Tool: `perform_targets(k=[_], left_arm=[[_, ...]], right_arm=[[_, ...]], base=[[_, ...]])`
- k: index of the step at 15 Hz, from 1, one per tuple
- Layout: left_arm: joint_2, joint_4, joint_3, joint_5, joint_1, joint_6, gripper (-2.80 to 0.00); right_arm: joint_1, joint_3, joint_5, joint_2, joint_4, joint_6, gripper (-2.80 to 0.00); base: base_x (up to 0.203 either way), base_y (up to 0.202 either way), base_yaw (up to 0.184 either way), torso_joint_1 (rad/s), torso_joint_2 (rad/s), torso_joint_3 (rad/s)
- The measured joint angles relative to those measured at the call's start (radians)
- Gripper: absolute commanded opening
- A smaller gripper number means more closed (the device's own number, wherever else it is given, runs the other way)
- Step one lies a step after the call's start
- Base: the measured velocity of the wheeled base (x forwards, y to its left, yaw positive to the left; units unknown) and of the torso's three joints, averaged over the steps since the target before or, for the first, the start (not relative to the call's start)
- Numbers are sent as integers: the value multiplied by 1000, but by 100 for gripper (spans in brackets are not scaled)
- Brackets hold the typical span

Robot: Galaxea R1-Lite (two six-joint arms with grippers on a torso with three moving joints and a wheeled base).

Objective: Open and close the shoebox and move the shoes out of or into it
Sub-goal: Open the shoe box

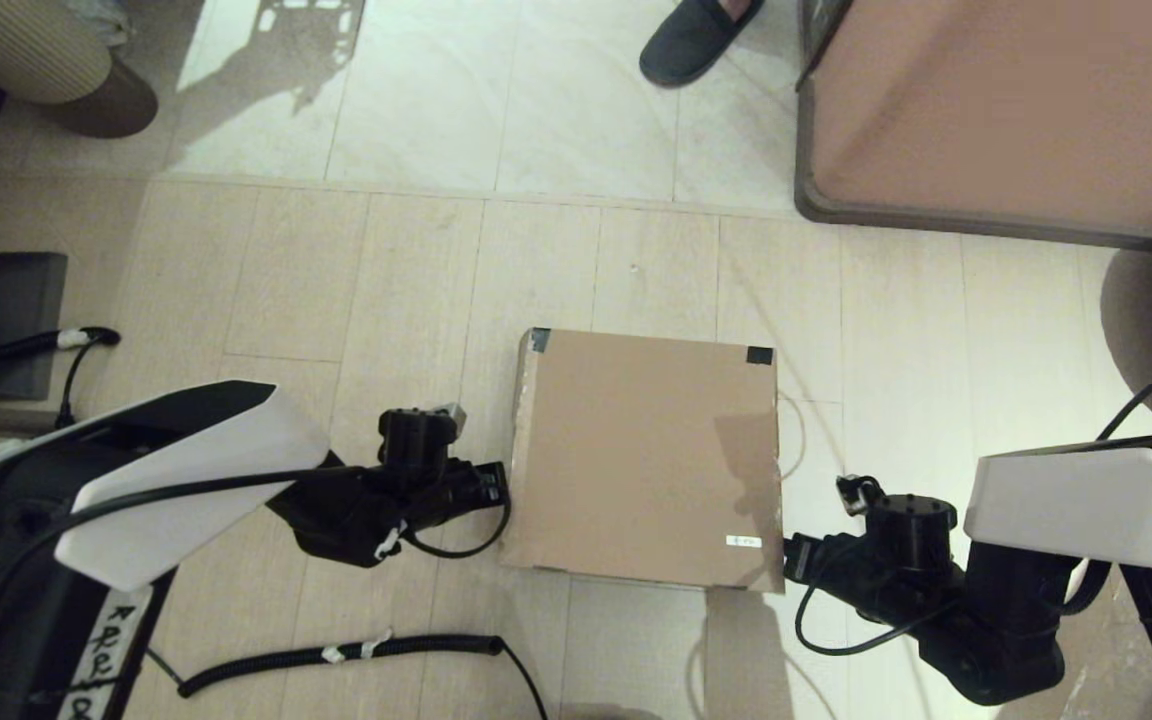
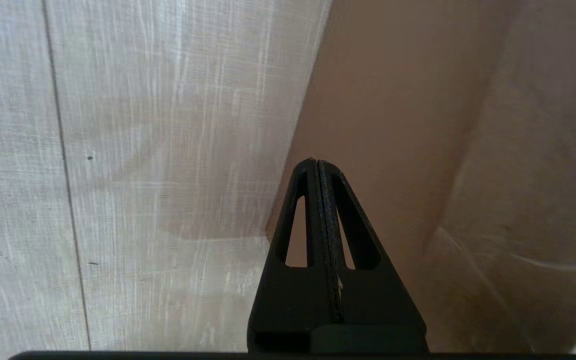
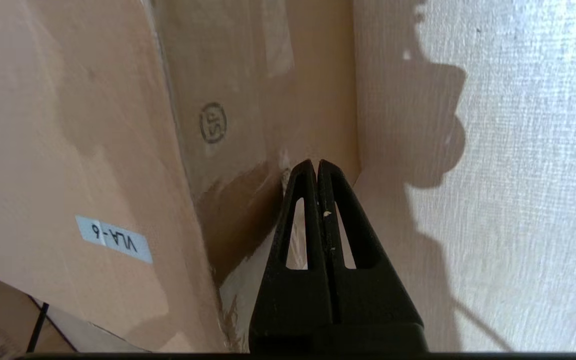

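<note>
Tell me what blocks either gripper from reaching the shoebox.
Nothing visible does. The left gripper sits beside the shoebox on its left, the right gripper at its near right corner, both with fingers shut and only bare floor nearby. No shoes show.

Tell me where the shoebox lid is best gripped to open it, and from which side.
Probably the lid's near edge of the shoebox, approached from the robot's side: black tape marks the far corners, suggesting the hinge there, and the near edge already gapes slightly by the right gripper. Both it and the left gripper are shut beside the box.
</note>
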Motion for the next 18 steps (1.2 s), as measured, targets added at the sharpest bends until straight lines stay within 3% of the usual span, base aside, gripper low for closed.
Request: perform_targets(k=[3,7,11,18], left_arm=[[-4,0,1,0,-4,-4,-280],[-22,8,7,0,-26,-80,-280],[-51,8,33,0,-39,-88,-280],[-115,6,88,1,-48,-96,-280]], right_arm=[[1,8,3,0,-1,22,-280],[1,13,7,-32,-1,146,-280],[1,42,16,-73,-1,200,-280],[21,98,22,-142,0,235,-280]], base=[[0,0,0,0,0,0],[0,0,0,0,0,0],[0,0,0,0,0,0],[0,0,0,0,0,0]])
